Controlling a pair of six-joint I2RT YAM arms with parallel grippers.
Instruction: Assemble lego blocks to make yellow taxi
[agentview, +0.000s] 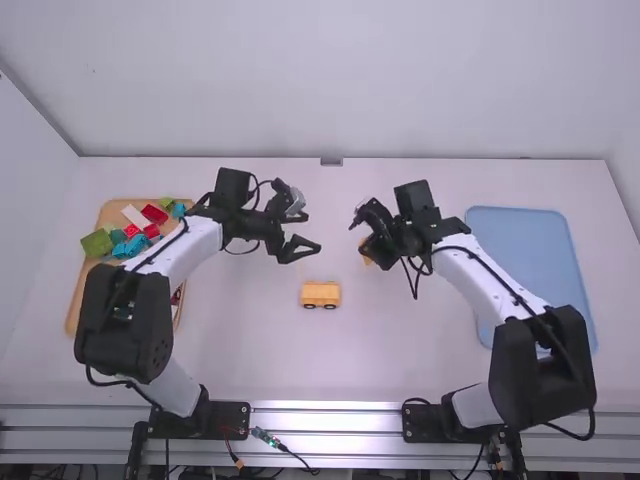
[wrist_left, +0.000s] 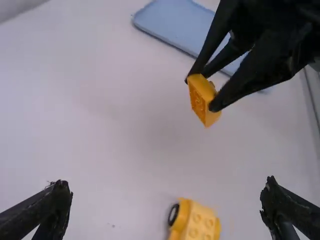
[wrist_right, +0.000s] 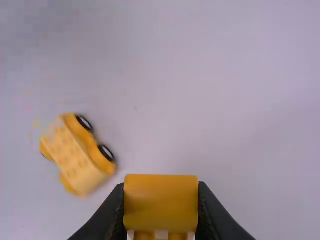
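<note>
Right gripper (agentview: 364, 243) has it, folks: clamped on the yellow block (wrist_right: 161, 202), one finger on each side. Left gripper (agentview: 313, 231) faces it with fingers wide apart and nothing between them.

Now from the near side! First up is the car (agentview: 320, 293), yellow, upright on its black wheels between the two arms, nearer the bases than either gripper, studs showing on top. And the yellow block? Just beyond the car and off to its right, up in the right gripper, apart from it.

Out left, the wooden tray (agentview: 76, 300) runs under the left arm; over on the right, the blue tray (agentview: 520, 240) lies partly under the right arm. Farther up the wooden tray, a colourful crowd: a green block (agentview: 97, 242), teal pieces (agentview: 130, 246), a white piece (agentview: 133, 216) and a red block (agentview: 154, 214) right beside it.
</note>
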